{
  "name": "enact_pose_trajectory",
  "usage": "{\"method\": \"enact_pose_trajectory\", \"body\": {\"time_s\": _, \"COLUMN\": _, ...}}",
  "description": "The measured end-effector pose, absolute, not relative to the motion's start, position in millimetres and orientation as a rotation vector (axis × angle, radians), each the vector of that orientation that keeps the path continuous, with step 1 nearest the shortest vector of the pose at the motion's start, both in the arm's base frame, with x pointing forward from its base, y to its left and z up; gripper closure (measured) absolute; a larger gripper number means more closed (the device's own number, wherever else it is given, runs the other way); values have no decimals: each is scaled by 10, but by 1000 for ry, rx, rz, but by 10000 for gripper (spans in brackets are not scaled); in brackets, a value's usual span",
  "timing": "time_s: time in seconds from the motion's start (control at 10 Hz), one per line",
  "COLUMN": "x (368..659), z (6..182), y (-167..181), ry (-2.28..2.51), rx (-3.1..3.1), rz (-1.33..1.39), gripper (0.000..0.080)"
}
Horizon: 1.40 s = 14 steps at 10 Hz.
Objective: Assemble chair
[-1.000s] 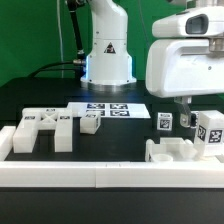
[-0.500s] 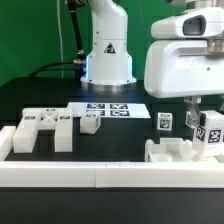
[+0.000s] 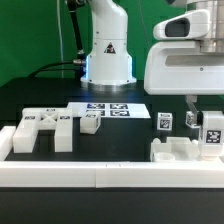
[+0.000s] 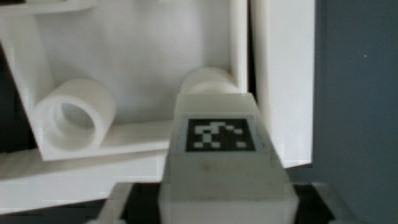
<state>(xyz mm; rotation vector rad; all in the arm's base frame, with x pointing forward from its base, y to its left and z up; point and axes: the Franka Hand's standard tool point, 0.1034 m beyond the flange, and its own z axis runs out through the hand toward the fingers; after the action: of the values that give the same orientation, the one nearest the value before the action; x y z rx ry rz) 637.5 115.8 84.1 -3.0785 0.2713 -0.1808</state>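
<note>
Holding tagged chair post (image 3: 212, 136) upright in gripper (image 3: 209, 120), jaws clamped on it, at bench (image 3: 30, 100) corner by white rail (image 3: 110, 176), the exterior view's right. Sitting on holed chair block (image 3: 178, 151). Seeing H-shaped chair piece (image 3: 40, 131) at opposite rail-side corner, marker board (image 3: 110, 108) mid-bench.

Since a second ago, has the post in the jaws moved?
Yes. The post turned on its own upright axis, its edge farther from the unmoved small block.

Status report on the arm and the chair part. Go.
Gripper shut on chunky matte white block with black-and-white marker tag. Block standing on white slab part with round hole. Nothing visible between them.
</note>
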Motion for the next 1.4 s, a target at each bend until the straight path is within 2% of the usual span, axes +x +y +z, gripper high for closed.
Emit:
{"method": "enact_pose_trajectory", "body": {"time_s": 0.3, "x": 6362, "z": 834, "y": 1221, "ry": 823, "rx": -2932, "rz": -145, "gripper": 509}}
{"method": "enact_pose_trajectory", "body": {"time_s": 0.7, "x": 6350, "z": 826, "y": 1240, "ry": 1334, "rx": -2727, "rz": -115, "gripper": 509}}
{"method": "enact_pose_trajectory", "body": {"time_s": 1.1, "x": 6327, "z": 820, "y": 1284, "ry": 1686, "rx": -2513, "rz": -75, "gripper": 509}}
{"method": "enact_pose_trajectory", "body": {"time_s": 1.4, "x": 6325, "z": 818, "y": 1292, "ry": 1637, "rx": -2548, "rz": -81, "gripper": 509}}
